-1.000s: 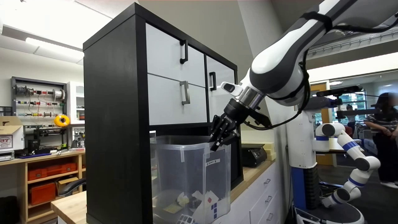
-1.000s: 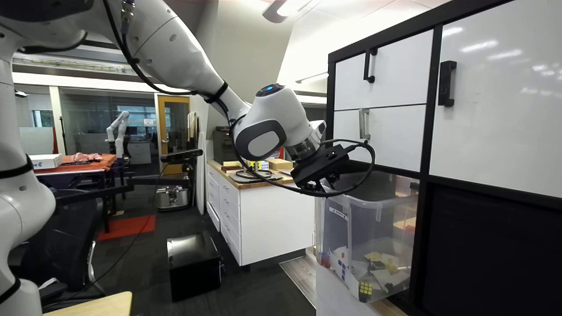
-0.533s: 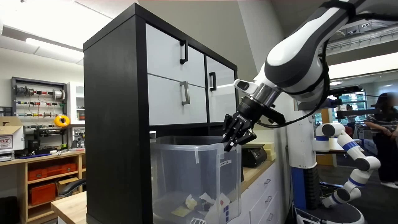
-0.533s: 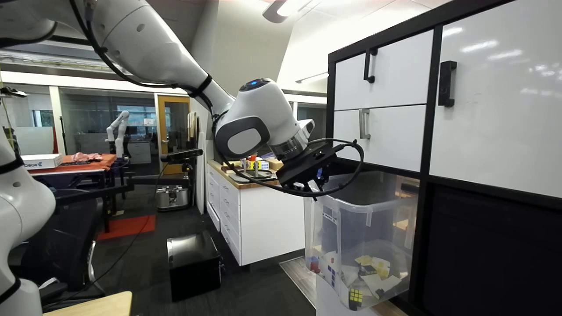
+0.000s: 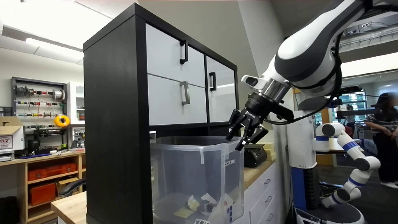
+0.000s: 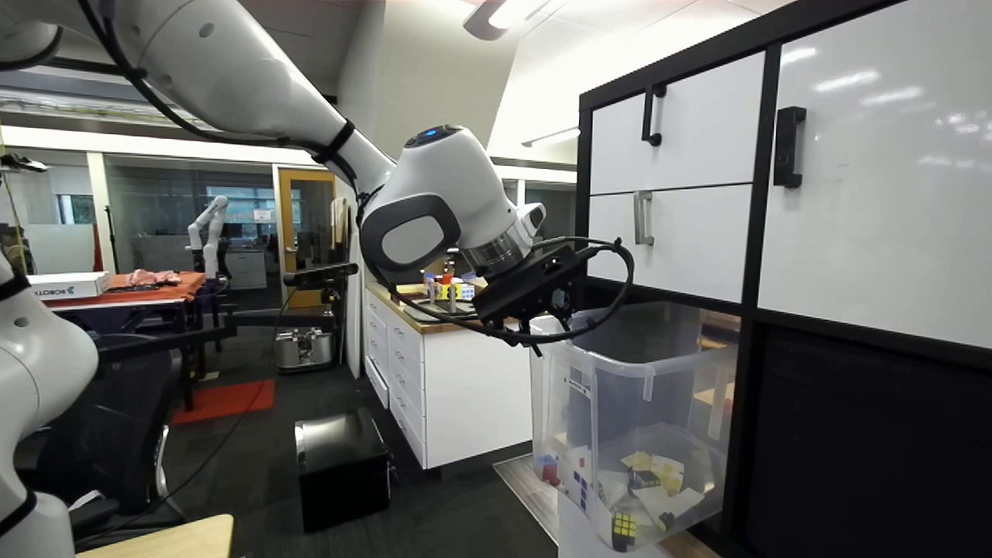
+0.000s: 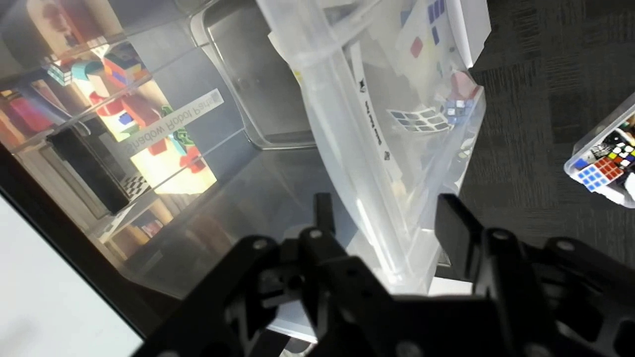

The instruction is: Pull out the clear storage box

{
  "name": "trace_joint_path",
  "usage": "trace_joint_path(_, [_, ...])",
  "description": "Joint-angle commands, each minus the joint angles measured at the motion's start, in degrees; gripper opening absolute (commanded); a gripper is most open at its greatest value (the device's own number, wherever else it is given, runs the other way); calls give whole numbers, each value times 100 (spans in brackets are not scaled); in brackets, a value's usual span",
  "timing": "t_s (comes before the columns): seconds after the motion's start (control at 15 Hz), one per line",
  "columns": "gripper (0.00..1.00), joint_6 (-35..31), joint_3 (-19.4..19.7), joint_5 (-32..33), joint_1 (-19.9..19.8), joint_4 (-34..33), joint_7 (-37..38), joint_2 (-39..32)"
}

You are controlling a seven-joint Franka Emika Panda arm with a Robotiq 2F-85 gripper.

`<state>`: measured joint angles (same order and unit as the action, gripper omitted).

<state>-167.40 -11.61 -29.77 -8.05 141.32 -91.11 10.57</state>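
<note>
wrist view: fingers [image 7: 457, 233] apart, while in both exterior views the clear storage box [image 5: 186, 174] juts from the black cabinet [image 5: 112, 124], seemingly overhanging the surface [image 5: 253, 175], so a pull could slip off the unclasped rim [image 5: 183, 148] or, carried too far, tip the box over.

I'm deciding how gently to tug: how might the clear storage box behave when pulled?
The clear storage box is probably light for its size: the loose items cover only its bottom. Its thin plastic suggests some flexing. It could tip, since its front seems to overhang the wooden countertop.
</note>
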Motion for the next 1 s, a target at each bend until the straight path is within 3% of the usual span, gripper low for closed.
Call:
trace_joint_path(0.0, [88, 393, 16, 45, -62, 140, 175, 371])
trace_joint_path(0.13, [98, 603, -112, 426, -259, 92, 667, 397])
trace_joint_path(0.2, [99, 721, 422, 1158, 187, 67, 1401, 376])
trace_joint_path(0.27, [100, 999, -204, 1258, -494, -29, 1633, 393])
trace_joint_path(0.47, [100, 1674, -299, 2024, -641, -356, 2789, 410])
trace_joint_path(0.53, [100, 1872, 306, 2453, -32, -483, 3300, 387])
trace_joint_path(0.93, [100, 3402, 770, 2924, 443, -1425, 5013, 270])
